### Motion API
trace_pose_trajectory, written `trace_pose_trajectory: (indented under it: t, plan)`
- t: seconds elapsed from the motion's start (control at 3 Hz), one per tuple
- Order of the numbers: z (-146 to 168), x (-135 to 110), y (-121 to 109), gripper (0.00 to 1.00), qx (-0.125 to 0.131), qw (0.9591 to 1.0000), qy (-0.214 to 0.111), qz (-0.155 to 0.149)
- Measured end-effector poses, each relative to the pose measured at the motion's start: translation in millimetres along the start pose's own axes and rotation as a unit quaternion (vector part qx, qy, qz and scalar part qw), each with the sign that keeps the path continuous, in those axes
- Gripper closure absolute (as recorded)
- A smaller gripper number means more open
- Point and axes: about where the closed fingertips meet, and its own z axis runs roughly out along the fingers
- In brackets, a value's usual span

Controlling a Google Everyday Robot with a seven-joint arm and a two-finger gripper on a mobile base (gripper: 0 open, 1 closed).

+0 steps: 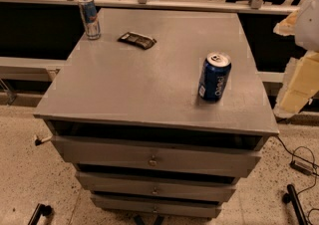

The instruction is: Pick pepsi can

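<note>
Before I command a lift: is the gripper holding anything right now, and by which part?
Cannot tell: the gripper is only partly in view. The pepsi can stands untouched on the cabinet top, right of centre.

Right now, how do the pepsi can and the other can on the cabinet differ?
The pepsi can is dark blue and wider; the silver-and-blue can is slimmer. The pepsi can stands front right; the silver-and-blue can back left. Both stand upright on the cabinet top. The claw is partly in view.
</note>
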Motion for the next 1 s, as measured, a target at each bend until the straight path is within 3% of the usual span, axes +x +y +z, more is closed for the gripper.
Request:
trace_pose_trajectory:
  t: [0.33,0.67,1.0]
  plan:
    - [3,-4,-3,0.00,0.000,1.0000,-0.006,-0.002]
    - [19,-28,-21,0.00,-0.003,0.9991,-0.038,-0.018]
    - [57,-67,-39,0.00,-0.028,0.9962,-0.070,-0.045]
